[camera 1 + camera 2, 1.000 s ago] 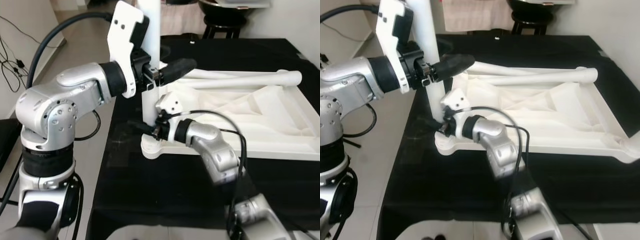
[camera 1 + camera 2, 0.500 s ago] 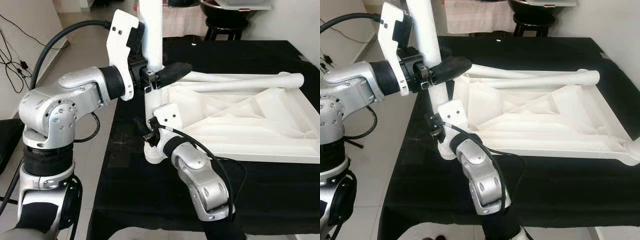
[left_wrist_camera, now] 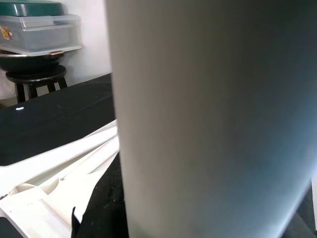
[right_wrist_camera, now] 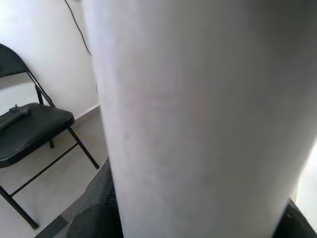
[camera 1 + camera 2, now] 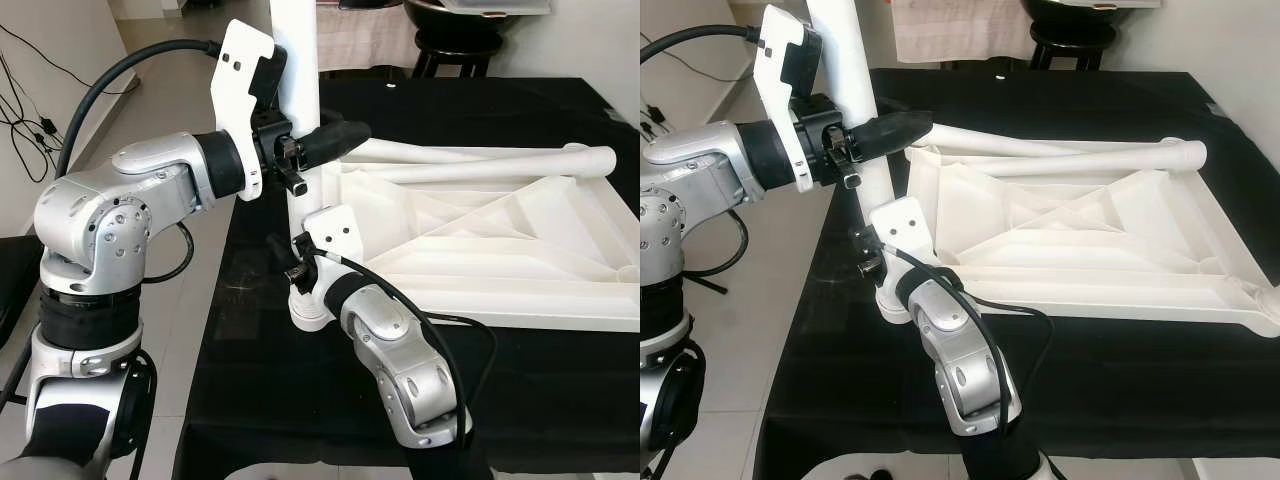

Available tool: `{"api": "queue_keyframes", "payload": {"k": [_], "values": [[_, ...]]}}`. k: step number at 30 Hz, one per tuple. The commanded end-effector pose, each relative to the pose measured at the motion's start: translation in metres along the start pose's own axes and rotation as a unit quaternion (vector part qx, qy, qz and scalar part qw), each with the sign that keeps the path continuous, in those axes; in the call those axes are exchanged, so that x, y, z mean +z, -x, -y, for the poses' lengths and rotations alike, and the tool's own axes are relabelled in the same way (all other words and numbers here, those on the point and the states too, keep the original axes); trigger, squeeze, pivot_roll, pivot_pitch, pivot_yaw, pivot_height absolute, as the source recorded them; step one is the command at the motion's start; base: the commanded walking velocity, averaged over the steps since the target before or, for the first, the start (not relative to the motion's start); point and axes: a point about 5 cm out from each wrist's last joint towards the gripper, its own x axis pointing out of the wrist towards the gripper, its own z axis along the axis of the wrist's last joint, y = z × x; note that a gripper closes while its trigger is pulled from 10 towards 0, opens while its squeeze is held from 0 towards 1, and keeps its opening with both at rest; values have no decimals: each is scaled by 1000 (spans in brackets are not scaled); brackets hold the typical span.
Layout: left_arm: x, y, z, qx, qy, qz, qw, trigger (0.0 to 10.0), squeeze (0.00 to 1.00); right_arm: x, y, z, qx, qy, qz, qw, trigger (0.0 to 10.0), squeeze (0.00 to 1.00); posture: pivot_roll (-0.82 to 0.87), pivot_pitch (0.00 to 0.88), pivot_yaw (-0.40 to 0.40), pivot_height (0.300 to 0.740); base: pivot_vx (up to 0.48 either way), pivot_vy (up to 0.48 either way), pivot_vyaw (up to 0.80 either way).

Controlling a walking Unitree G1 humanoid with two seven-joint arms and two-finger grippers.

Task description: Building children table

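An upturned white plastic children's table top point(image 5: 480, 240), ribbed underside showing, lies on a table covered in black cloth point(image 5: 560, 400). At its near left corner a white cylindrical plastic leg point(image 5: 300, 120) stands upright in the corner socket. The left hand point(image 5: 310, 150) has its black fingers closed on the leg high up, probably to keep it plumb. The right hand point(image 5: 300, 262) reaches in low, at the leg's base beside the socket, likely to seat or steady it there; whether its fingers are together or apart cannot be told. A second white leg point(image 5: 1090, 160) lies loose along the far edge of the top, seemingly awaiting its turn. The head views give the whole layout. The left wrist view, pressed close to the leg, also shows a black stool point(image 3: 34, 82) bearing a clear storage box, and the right wrist view shows a black folding chair point(image 4: 29, 129) beside a pale wall.
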Motion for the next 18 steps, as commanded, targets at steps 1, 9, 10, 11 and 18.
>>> {"api": "queue_keyframes", "payload": {"k": [1,9,10,11,18], "values": [[0,-4,10,-31,-9,-13,999,0,0,-23,-3,-4,-14,-58,-59,996,10000,0,31,204,-12,740,0,0,0],[0,-9,21,-62,-28,-19,998,0,0,-8,-11,0,28,-91,-8,995,10000,0,30,209,-4,740,0,0,0],[0,-12,24,-69,-34,-22,997,0,0,-3,-13,1,53,-91,11,994,10000,0,30,209,1,740,0,0,0],[1,-15,28,-76,-38,-24,996,0,0,1,-15,2,70,-82,24,994,10000,0,30,209,1,740,0,0,0],[6,-28,42,-98,-44,-24,994,0,0,20,-22,4,199,-36,58,978,10000,0,40,217,13,740,0,0,0]]}}
